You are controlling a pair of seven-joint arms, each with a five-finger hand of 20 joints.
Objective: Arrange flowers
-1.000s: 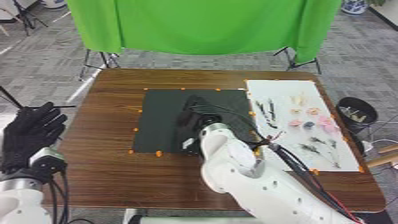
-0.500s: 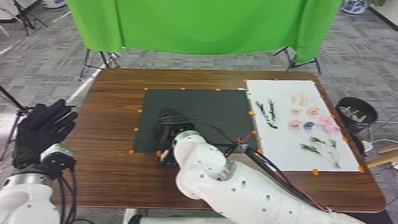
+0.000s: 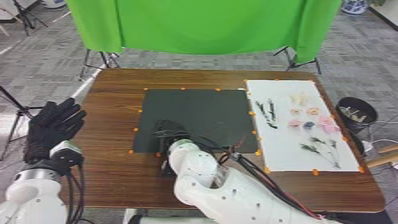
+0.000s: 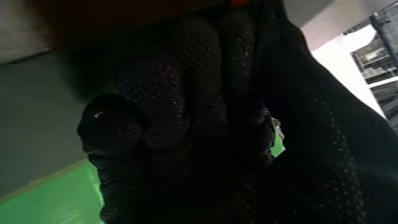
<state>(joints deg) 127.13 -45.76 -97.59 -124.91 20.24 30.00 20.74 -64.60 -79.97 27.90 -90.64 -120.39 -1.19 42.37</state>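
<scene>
Near the rectangular black mat's (image 3: 209, 107) seven-o'clock edge, our black-gloved right hand (image 3: 171, 131) had room toward one; we couldn't tell its grip.

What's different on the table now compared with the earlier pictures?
The right hand has moved left and back toward the robot over the dark mat. The left hand has shifted slightly right. The flowers on the white sheet stayed put.

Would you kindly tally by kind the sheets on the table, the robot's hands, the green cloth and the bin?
Sheets: 2 (black sheet, white sheet)
Hands: 2 (left hand, right hand)
Green cloth: 1
Bin: 1
Total: 6
</scene>
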